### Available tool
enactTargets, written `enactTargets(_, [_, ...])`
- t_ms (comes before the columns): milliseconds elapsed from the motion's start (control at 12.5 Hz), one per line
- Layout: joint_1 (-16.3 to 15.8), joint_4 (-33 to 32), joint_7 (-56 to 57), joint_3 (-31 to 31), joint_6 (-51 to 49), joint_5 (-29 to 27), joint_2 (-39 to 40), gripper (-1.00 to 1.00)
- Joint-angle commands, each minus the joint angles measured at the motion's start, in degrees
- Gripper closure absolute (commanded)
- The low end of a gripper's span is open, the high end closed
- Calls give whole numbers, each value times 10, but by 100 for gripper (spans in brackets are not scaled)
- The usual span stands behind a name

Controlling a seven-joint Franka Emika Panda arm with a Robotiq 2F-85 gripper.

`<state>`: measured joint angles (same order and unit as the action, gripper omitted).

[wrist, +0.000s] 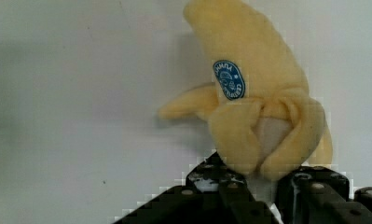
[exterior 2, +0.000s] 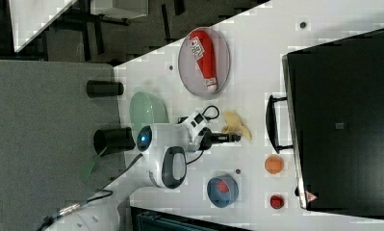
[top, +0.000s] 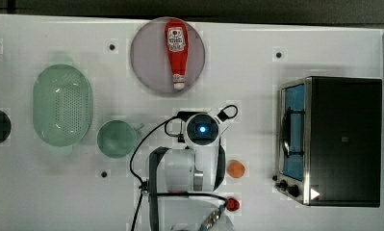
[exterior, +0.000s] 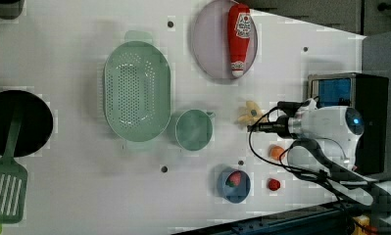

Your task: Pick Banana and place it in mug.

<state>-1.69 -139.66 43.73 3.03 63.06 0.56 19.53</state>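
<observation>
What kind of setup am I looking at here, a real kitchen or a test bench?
Most likely a lab test bench dressed as a kitchen: a plain white table with bolt holes, toy items such as the plush banana and ketchup bottle, plus a mug and a small oven.

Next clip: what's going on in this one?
A single white robot arm is reaching down at a pale yellow plush banana lying on the white table. Its black gripper sits at the banana's peeled end, the fingers on either side of it, though a firm grip isn't clear and the banana appears to be resting on the table. The round teal-green mug stands beside it, to the left view's left, next to a pale green perforated basket.
</observation>
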Motion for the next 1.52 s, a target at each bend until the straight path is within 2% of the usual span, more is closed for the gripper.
enactTargets(80, [2, 21, 11, 18, -61, -2, -115, 46])
enactTargets(400, [1, 73, 10, 17, -287, -2, -285, 46])
enactTargets(560, [-1, 108, -10, 2, -395, -2, -323, 46])
enactTargets(720, [-5, 128, -63, -27, -446, -2, -343, 46])
enactTargets(1040, [-24, 127, -187, -129, -451, -12, -348, 46])
enactTargets(1280, [-30, 104, -340, -205, -437, -91, -347, 46])
enactTargets(1520, [-30, 55, -429, -256, -340, -98, -339, 46])
